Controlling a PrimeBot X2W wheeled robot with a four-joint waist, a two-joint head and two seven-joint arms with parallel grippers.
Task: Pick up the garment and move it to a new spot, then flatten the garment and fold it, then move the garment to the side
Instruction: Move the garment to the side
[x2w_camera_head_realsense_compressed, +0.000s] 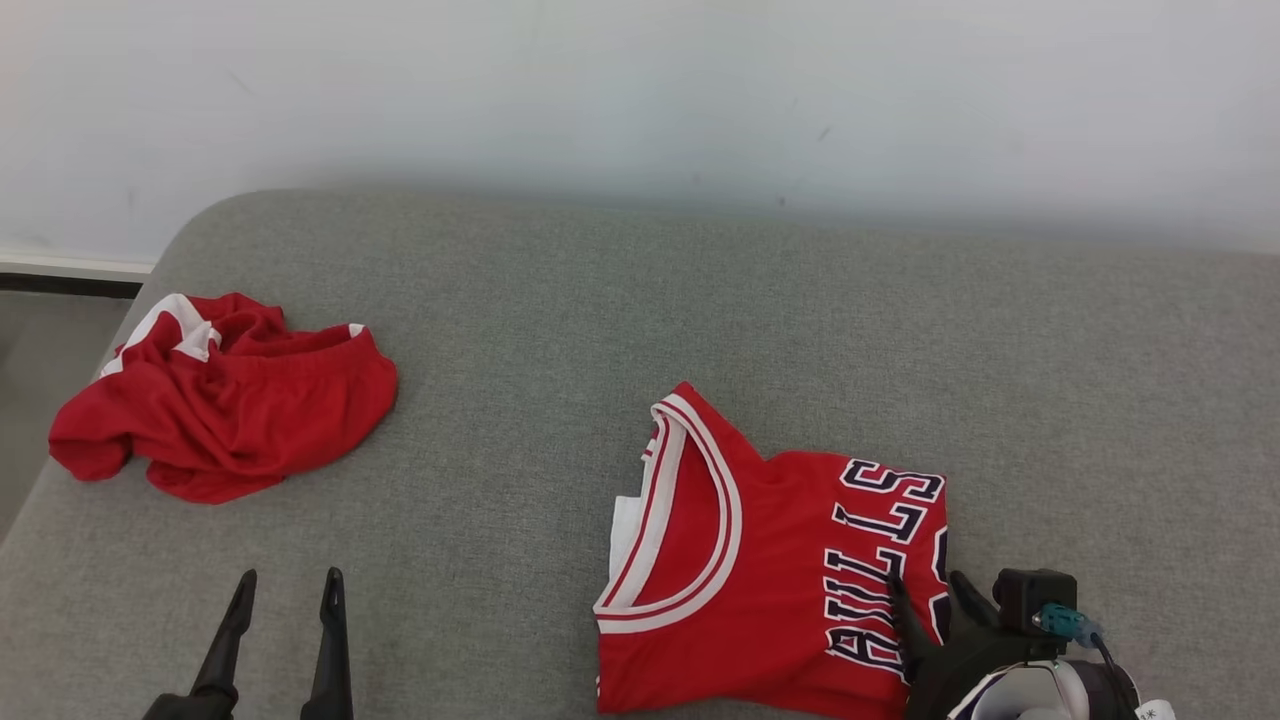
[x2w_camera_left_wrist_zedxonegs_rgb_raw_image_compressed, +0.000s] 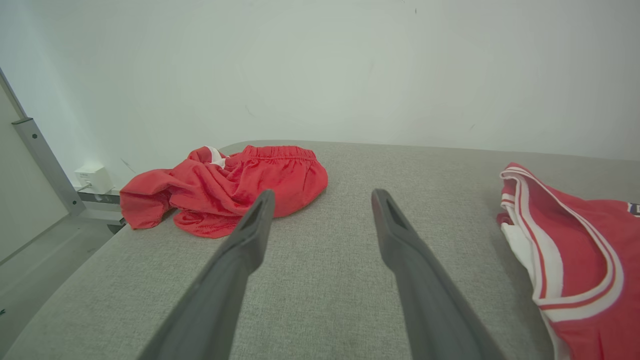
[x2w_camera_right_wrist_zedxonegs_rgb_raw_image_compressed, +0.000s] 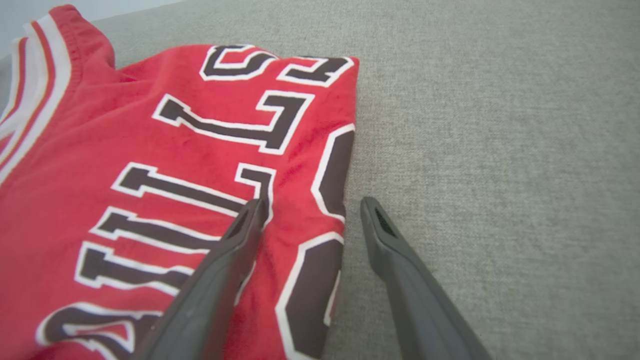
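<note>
Crumpled red shorts (x2w_camera_head_realsense_compressed: 225, 410) on grey cushion (x2w_camera_head_realsense_compressed: 560, 320)

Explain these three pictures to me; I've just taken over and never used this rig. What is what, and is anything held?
This is a two-armed robot. The head view looks down on a grey padded surface. The dark prongs at lower left are its left gripper; the right gripper is at lower right. The other two views come from wrist cameras, each looking along its own gripper's fingers. On the surface lie a folded red jersey and, farther left, crumpled red shorts. Both grippers are open and hold nothing. The right one straddles the jersey's edge: one finger over the lettering, one over bare surface.
</note>
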